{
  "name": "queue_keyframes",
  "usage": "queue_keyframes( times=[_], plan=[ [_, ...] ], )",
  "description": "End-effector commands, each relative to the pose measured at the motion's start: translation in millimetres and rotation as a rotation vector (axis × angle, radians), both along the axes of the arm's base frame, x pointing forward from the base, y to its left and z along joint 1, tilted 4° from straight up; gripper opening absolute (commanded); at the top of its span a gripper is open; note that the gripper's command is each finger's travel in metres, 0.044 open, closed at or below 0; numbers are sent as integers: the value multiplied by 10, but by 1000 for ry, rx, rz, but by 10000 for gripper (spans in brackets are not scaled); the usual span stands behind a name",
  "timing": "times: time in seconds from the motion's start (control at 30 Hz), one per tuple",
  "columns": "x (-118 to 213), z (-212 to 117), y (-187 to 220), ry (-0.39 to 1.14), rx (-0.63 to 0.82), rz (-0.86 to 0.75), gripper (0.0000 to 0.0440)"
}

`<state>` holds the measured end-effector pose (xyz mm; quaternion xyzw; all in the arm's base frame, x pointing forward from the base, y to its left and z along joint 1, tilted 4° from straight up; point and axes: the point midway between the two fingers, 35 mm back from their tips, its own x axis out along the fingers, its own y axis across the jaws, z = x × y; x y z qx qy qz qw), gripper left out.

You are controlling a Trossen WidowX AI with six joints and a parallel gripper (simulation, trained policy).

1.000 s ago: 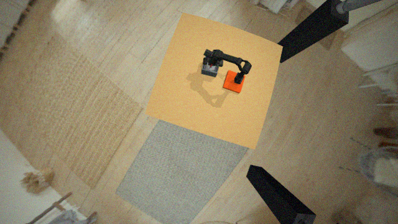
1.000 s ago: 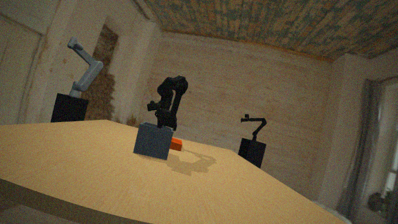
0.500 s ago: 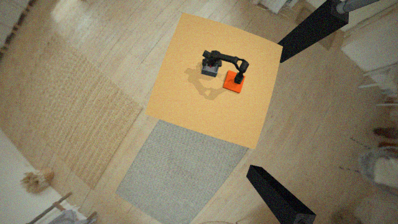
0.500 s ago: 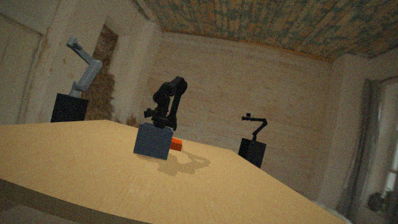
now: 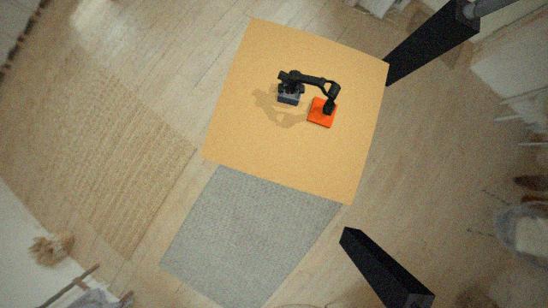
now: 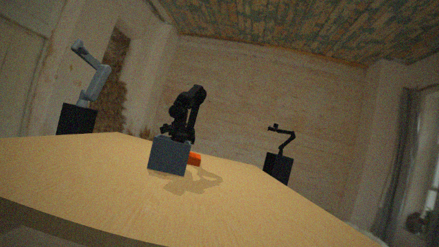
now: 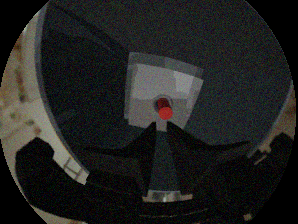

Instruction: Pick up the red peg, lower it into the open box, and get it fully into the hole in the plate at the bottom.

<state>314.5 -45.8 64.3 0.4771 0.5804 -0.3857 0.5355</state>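
The red peg (image 7: 165, 112) stands in the hole of the light grey plate (image 7: 150, 85) at the bottom of the box, with its top end showing above the hole. How deep it sits is hard to tell. The dark blue-grey box (image 5: 288, 102) (image 6: 169, 156) (image 7: 80, 100) is upright on the table. My gripper (image 7: 161, 124) reaches down into the box, its fingertips just beside the peg's top in the wrist view. A narrow gap shows between them, with plate visible through it, and the peg is not between them. In the top and exterior views the fingertips and peg are hidden.
An orange block (image 5: 318, 116) (image 6: 195, 159) lies on the table (image 5: 274, 150) (image 6: 103, 192) beside the box, under the arm's base. The box walls surround the fingers. Other arms on black pedestals (image 6: 75, 120) (image 6: 278, 168) stand beyond the table.
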Motion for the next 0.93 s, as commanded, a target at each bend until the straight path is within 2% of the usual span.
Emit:
queue_keyframes(
  times=[0.0,0.17,0.43,0.73,0.9],
  plan=[
    [-3,14,56,8,27,-10,52],
    [-37,-12,134,26,54,-16,50],
    [-64,-22,212,44,68,-19,87],
    [-149,18,303,82,91,-28,56],
    [-197,10,365,100,98,-33,68]
  ],
)
